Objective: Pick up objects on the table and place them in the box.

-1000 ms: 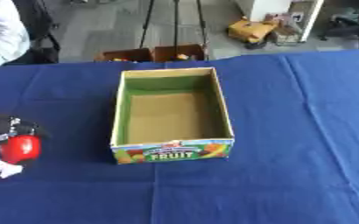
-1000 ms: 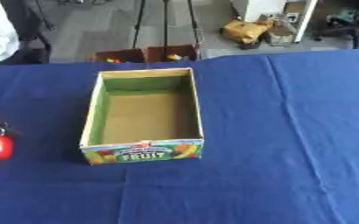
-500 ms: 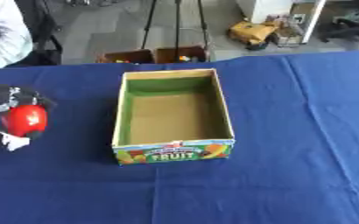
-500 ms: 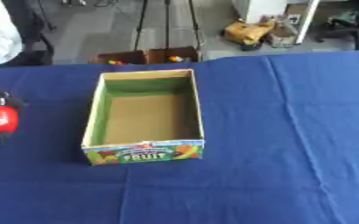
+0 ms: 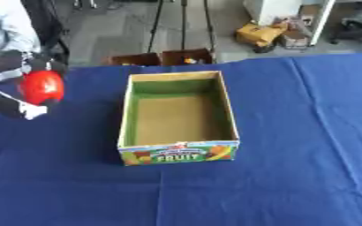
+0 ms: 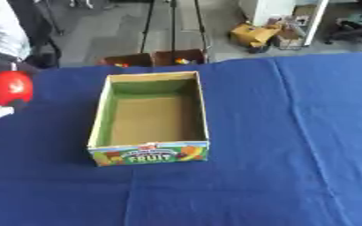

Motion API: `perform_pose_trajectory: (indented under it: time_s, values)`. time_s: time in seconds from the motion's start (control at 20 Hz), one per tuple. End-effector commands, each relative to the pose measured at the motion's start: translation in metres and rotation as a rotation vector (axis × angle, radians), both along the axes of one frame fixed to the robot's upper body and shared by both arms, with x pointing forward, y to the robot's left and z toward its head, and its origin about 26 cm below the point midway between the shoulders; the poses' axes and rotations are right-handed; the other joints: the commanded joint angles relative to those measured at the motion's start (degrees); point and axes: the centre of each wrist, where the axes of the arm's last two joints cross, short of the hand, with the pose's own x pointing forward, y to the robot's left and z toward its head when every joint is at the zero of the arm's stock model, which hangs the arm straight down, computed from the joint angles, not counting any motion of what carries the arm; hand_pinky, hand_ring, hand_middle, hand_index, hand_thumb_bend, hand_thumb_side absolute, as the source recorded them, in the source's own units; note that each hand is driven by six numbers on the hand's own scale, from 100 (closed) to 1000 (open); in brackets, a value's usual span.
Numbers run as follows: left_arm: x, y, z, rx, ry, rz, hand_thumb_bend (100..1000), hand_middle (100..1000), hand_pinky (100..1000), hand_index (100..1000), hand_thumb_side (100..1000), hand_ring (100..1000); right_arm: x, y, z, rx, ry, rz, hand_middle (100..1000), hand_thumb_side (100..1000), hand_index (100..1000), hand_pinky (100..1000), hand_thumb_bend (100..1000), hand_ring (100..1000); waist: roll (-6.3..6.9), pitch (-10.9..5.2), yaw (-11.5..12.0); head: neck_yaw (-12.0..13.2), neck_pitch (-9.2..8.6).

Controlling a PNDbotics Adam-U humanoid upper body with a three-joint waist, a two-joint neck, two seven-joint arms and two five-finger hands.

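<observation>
Fingers [image 5: 6, 75] of the left hand [image 5: 5, 90] are curled round a red object [image 5: 42, 87], gripping it up at the left edge of both views, clear of the cloth and well to the left of the box.

Largest first: the bench [image 5: 292, 132] is covered in a dark blue cloth, and nothing else lies on the part of it that shows. The box [image 5: 177, 115] sits near the middle, an open cardboard tray with green inner walls, a bare brown floor and a printed front panel reading FRUIT. It is empty (so nothing has yet been delivered).

I judge the task to be at its first carry: the pick is done, and the move across and the release over the box remain.

Smallest, the red object is round, smooth and glossy, roughly apple-like. The right hand shows in neither view.
</observation>
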Motion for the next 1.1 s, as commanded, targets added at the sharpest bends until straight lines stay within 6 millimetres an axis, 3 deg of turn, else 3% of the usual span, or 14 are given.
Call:
perform_pose_trajectory:
  time_s: [0.05,0.6,1.1]
  values:
    - [0.003,-0.010,0.021,0.121,0.017,-0.125,100,691,241,911,354,662,-0.002,-0.003,0.009,-0.026,-0.030,0.005,463,668,683,639,100,755,0.09,-1.34,-0.20,0.56,0.39]
    - [0.028,-0.084,0.033,0.027,0.097,-0.269,100,661,213,913,378,616,-0.001,-0.001,0.010,-0.021,-0.032,0.020,463,658,683,638,100,754,0.48,-1.58,-1.94,1.52,-0.66]
    - [0.045,-0.131,0.013,0.045,0.169,-0.315,100,647,213,910,373,606,0.001,0.001,0.013,-0.018,-0.043,0.037,463,655,684,639,100,755,0.68,-0.96,-3.87,2.57,-1.73]
